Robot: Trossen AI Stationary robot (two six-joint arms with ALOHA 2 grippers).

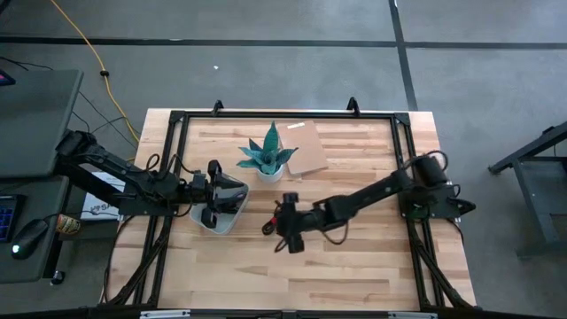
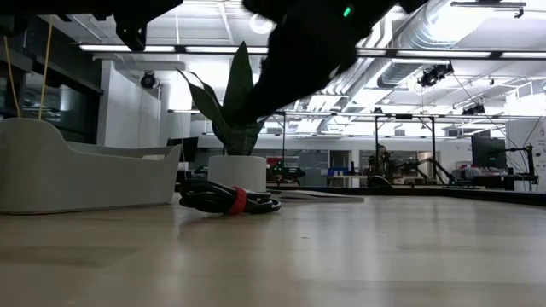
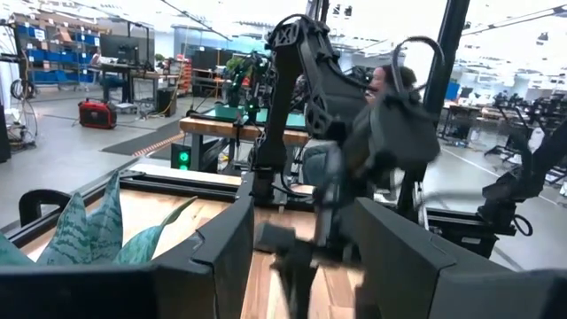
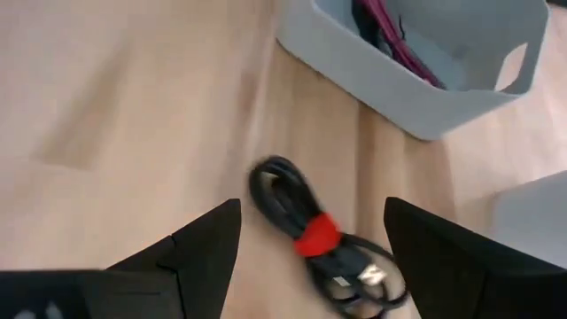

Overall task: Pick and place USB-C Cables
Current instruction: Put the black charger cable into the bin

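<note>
Black coiled cable (image 4: 323, 239) with red-orange tie lies beside grey bin (image 4: 416, 89).

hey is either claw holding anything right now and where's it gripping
Nothing is held. The right claw is open above the black cable with the red tie; the left claw is open over the bin.

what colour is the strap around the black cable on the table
Red-orange strap on the black cable; clearest in the right wrist view.

Grey floor (image 1: 266, 80) crossed by dark lines, a yellow cord (image 1: 84, 40) trailing far left; ceiling strip lights (image 2: 478, 55) and ducts (image 2: 444, 21) overhead.
</note>
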